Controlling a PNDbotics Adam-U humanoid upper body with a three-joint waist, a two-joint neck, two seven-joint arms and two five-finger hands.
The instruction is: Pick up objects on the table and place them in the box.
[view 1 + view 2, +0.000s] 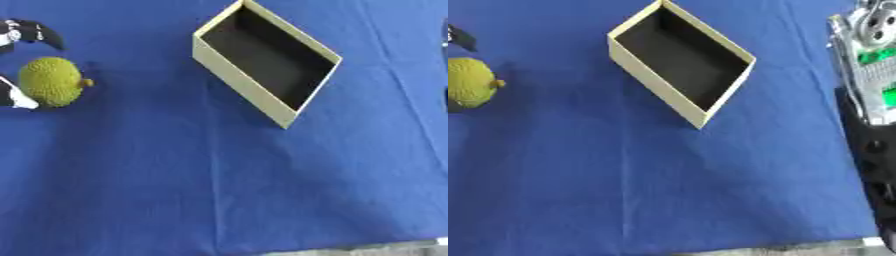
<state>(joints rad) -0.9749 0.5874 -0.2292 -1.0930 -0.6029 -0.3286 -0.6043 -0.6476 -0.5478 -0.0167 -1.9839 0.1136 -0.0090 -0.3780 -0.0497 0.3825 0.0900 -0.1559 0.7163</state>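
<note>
Left robot hand (19, 65) is coming in at the far left edge, its dark fingers (39, 32) curving over the top of the bumpy yellow-green fruit (51, 81) and another light-tipped part sitting low against the fruit's near side — so the hand is spread wide around it, bracketing it, and I cannot tell whether it is actually gripping yet. By my reading, this is the grasp step of the first pick, with nothing in the box so far.

Going from big to small: the blue cloth (219, 190) is covering the whole counter, lying smooth with faint creases, and a pale strip of something else is showing along the bottom edge. The right arm (872, 100) is hanging down the right side of the right eye view, silver and green up top, black below — its robot hand is not showing anywhere. The cream box (234, 75) is sitting upper centre, turned at an angle, open and dark inside, holding nothing. The fruit is lying on the cloth well apart from the box, off to its left, a small brownish stem (87, 83) pointing toward it.

Next move, as I judge it — closing round that rounded, knobbly body, lifting clear, then carrying rightward over the box's near wall before letting go.
</note>
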